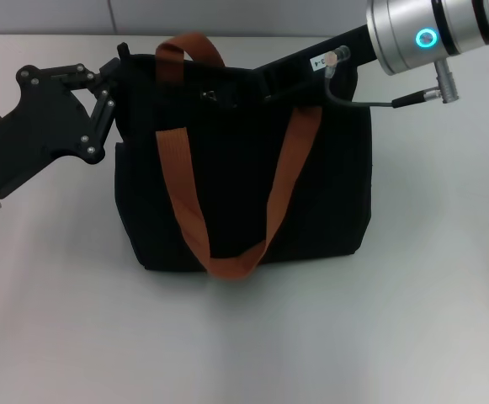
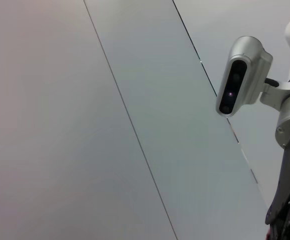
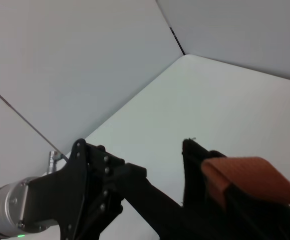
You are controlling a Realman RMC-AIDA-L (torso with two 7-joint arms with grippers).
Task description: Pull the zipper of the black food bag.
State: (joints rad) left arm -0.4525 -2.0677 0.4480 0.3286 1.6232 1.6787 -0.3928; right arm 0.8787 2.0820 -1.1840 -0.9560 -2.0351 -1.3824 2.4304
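Observation:
The black food bag [image 1: 244,168] stands upright in the middle of the table, with two rust-orange straps [image 1: 185,194]. A small silver zipper pull [image 1: 209,95] shows on the top zip line, left of centre. My left gripper [image 1: 116,71] comes in from the left and is shut on the bag's top left corner. The right wrist view shows it [image 3: 149,195] against the bag's corner [image 3: 194,160]. My right gripper [image 1: 271,82] reaches from the upper right over the bag's top, a little right of the pull. It is black against the black fabric.
The bag stands on a white table [image 1: 244,337]. A grey panelled wall [image 1: 227,17] runs behind it. The left wrist view shows only the wall and the right arm's wrist, its camera [image 2: 242,75] and part of its gripper.

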